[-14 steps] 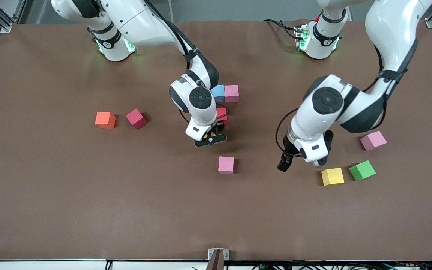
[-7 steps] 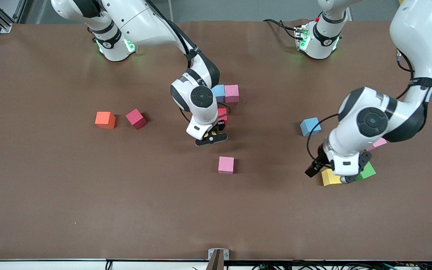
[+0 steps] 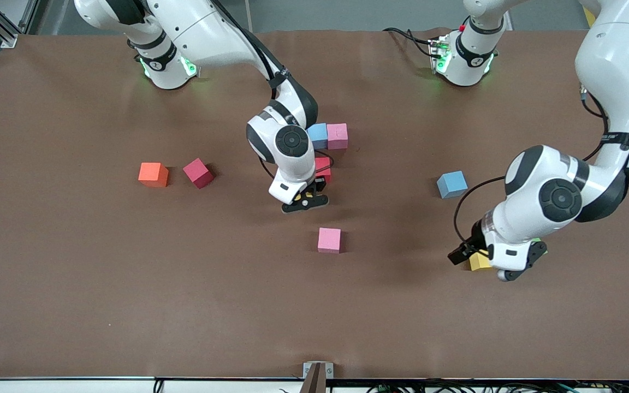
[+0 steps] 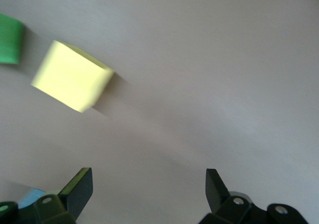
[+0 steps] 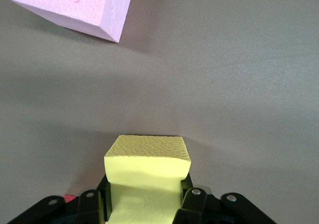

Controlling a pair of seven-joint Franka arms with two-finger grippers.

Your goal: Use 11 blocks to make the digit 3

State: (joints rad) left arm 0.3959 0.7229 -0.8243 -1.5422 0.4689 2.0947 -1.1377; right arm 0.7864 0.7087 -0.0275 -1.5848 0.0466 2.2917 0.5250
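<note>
My right gripper (image 3: pixel 304 203) is shut on a yellow cube (image 5: pixel 147 170), low over the table next to a red cube (image 3: pixel 323 165). A light blue cube (image 3: pixel 318 135) and a pink cube (image 3: pixel 337 135) sit side by side just farther from the camera. A pink cube (image 3: pixel 329 240) lies nearer the camera and also shows in the right wrist view (image 5: pixel 70 7). My left gripper (image 3: pixel 482 265) is open and empty (image 4: pixel 149 189) over a second yellow cube (image 3: pixel 477 263), which lies off to one side of the fingers (image 4: pixel 72 76). A green cube (image 4: pixel 10 39) lies beside it.
A second light blue cube (image 3: pixel 452 184) lies toward the left arm's end. A dark red cube (image 3: pixel 199 173) and an orange cube (image 3: pixel 153 174) lie toward the right arm's end. The left arm hides the cubes under it.
My left arm has swung toward its own end of the table and nearer the camera, uncovering the light blue cube and covering a pink cube and the green cube. The right arm has barely moved.
</note>
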